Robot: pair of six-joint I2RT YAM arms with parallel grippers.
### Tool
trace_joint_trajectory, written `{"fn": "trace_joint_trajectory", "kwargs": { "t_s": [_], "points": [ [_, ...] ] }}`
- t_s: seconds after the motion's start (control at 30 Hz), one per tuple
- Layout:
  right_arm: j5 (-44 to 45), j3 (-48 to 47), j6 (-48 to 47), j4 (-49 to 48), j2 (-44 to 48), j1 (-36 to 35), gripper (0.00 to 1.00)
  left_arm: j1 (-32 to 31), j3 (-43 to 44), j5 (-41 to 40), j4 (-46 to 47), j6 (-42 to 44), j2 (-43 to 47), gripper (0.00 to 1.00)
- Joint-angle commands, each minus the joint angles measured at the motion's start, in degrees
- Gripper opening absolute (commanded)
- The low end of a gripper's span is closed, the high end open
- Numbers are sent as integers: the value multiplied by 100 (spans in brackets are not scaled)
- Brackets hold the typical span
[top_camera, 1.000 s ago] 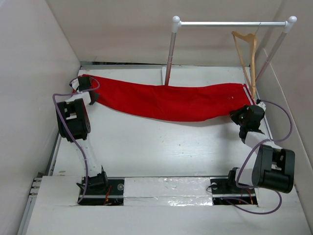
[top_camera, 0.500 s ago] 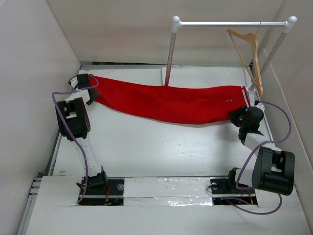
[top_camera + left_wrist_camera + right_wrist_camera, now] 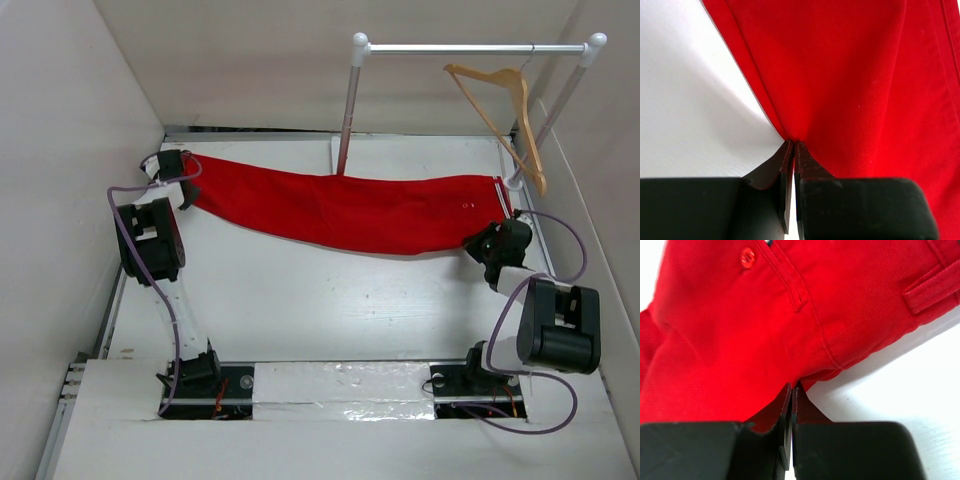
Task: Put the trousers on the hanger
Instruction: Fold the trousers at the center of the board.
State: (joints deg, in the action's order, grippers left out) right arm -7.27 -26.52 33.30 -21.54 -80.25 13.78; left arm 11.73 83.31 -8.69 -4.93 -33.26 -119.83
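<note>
Top view: we see the trousers (image 3: pixel 350 205) stretched as a sagging band across the middle of the frame, from upper left to centre right, over the white table (image 3: pixel 320 300). At the upper left, the left gripper (image 3: pixel 792 145) has its jaws pressed together on a fold of the leg fabric. At the centre right, the right gripper (image 3: pixel 791 386) has its jaws pinched on the waist edge, below a red button (image 3: pixel 747 258). The hanger (image 3: pixel 516 80) hangs tilted from the clothes rail (image 3: pixel 470 47) at the upper right, bearing no fabric.
</note>
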Motion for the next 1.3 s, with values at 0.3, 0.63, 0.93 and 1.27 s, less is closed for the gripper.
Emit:
{"fn": "trace_joint_trajectory", "kwargs": {
  "t_s": [0.3,0.63,0.93,1.27],
  "points": [
    [955,384,-69,430,1853,28,0,84,-806,-774,-105,504,1434,0],
    [867,675,-236,2387,4233,432,0,84,-2467,-1671,-692,680,3438,0],
    [867,798,-587,4287,6231,661,4,146,-3400,-2102,-1712,320,4863,0],
    [866,438,-623,4299,5565,661,100,104,-3225,-1382,-1582,214,5795,40]
  ]
}}
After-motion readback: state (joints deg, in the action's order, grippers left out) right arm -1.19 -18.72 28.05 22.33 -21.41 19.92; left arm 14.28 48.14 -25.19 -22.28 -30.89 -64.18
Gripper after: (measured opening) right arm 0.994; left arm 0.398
